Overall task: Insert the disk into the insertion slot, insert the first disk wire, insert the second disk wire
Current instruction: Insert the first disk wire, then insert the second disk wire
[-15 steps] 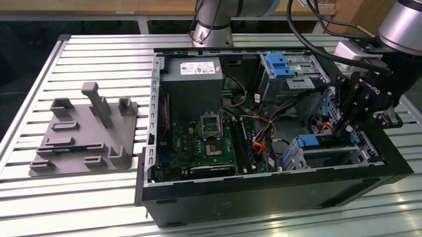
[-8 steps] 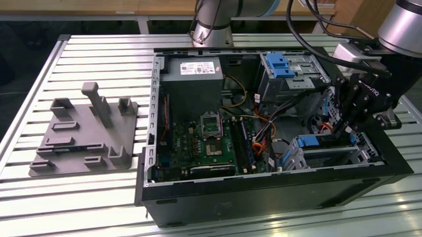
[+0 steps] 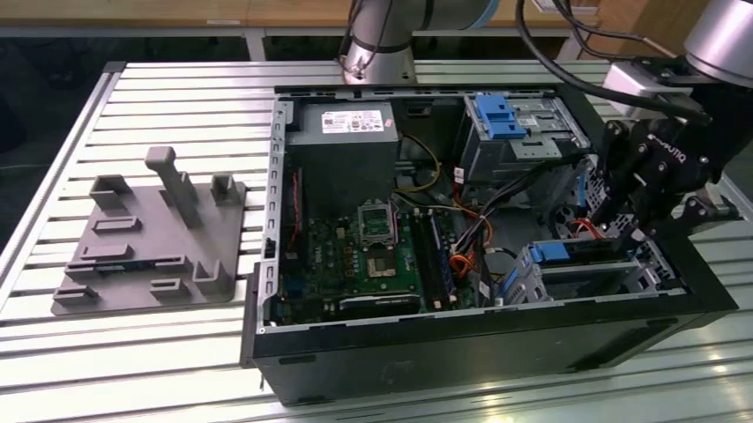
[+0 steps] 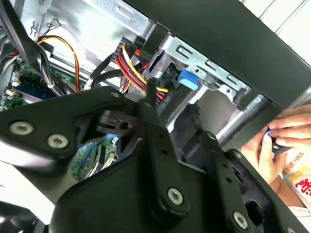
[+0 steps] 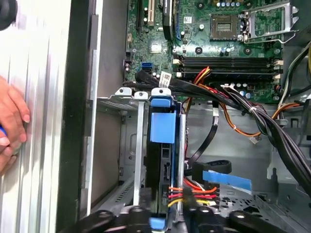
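Note:
The disk stands on edge inside the insertion slot, a low silvery cage at the near corner of the open computer case on the exterior view's right. In the first wrist view its blue carrier handle sticks out of the cage rails. A red, yellow and black wire bundle runs up to the disk's rear end, right beside my gripper. A flat blue wire lies loose next to it. My gripper hangs low over the cage. The bundle's connector sits at the gripper tip.
A taller grey cage with a blue clip stands behind the slot. The motherboard and power supply fill the case's other half, with black cables across it. A person's hand rests outside the case wall. A grey fixture plate lies at the exterior view's left.

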Tool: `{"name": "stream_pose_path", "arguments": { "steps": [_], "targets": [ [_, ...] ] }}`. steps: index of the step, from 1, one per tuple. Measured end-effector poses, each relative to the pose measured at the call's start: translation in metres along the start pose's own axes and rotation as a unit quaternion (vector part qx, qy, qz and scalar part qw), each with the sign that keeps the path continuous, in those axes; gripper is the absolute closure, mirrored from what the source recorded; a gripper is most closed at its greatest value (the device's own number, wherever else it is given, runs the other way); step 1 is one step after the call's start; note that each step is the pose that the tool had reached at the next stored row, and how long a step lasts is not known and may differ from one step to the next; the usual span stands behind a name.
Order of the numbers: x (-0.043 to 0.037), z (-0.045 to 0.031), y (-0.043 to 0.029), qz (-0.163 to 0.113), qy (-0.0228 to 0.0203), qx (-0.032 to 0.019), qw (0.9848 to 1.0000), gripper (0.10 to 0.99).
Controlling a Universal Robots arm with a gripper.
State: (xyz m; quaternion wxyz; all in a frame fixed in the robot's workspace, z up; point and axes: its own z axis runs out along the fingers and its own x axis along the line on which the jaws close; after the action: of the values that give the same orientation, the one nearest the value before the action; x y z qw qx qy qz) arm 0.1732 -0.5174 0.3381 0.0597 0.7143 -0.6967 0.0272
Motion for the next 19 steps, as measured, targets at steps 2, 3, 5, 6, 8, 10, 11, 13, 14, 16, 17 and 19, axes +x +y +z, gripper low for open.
{"name": "stream_pose_path", "arguments": {
  "steps": [2, 3, 5, 6, 8, 10, 11, 13, 14, 16, 17, 19],
  "targets": [
    [0.0008, -0.0069, 0.0003, 0.000, 0.0000, 0.0000, 1.0000, 0.675],
    [0.0014, -0.0112, 0.0005, 0.000, 0.0000, 0.0000, 1.0000, 0.612],
    [0.0023, -0.0187, 0.0009, 0.000, 0.0000, 0.0000, 1.0000, 0.612],
    [0.0025, -0.0198, 0.0010, 0.000, 0.0000, 0.0000, 1.0000, 0.612],
    [0.0025, -0.0198, 0.0010, 0.000, -0.0001, 0.0000, 1.0000, 0.612],
    [0.0024, -0.0199, 0.0009, 0.000, -0.0001, 0.0000, 1.0000, 0.612],
    [0.0025, -0.0204, 0.0010, 0.000, 0.0000, 0.0000, 1.0000, 0.612],
    [0.0026, -0.0208, 0.0010, 0.000, 0.0000, 0.0000, 1.0000, 0.612],
    [0.0026, -0.0209, 0.0010, 0.000, 0.0000, 0.0000, 1.0000, 0.612],
    [0.0026, -0.0210, 0.0010, 0.000, 0.0000, 0.0000, 1.0000, 0.612],
    [0.0026, -0.0210, 0.0010, 0.000, 0.0000, 0.0000, 1.0000, 0.612],
    [0.0026, -0.0211, 0.0010, 0.000, 0.0004, 0.0000, 1.0000, 0.612]
  ]
}}
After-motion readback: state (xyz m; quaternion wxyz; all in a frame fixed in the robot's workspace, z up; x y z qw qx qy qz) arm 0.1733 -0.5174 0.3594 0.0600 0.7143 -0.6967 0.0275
